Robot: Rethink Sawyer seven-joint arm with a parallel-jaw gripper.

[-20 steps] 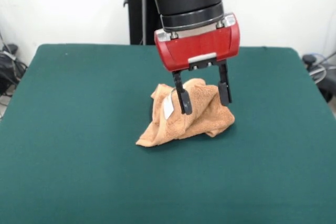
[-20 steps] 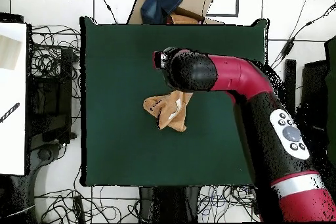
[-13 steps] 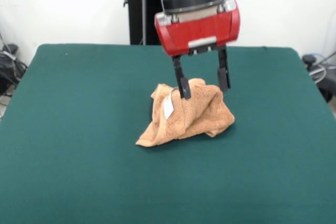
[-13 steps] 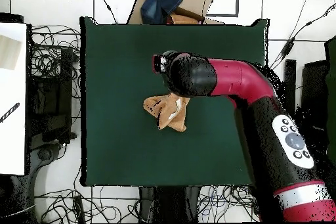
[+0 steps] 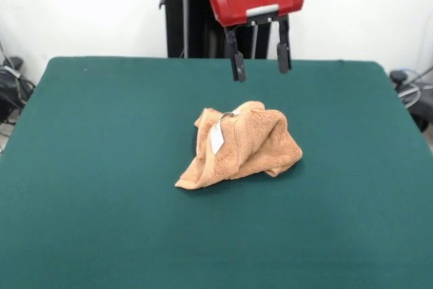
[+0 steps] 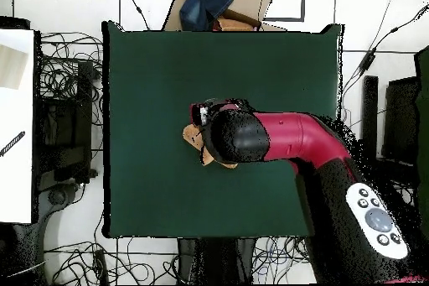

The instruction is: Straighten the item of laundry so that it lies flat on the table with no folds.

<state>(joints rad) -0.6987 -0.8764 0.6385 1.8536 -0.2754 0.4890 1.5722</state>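
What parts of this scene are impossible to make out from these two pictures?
- Overhead view: most of the towel, covered by the arm.
- Overhead view: the hand itself, hidden under the arm's black end.
- Front view: the arm above the hand, cut off by the top edge.
- Front view: the towel's white label, too small to read.

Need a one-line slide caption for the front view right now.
Open tool hangs above the crumpled towel bunched mid-table, white label showing.
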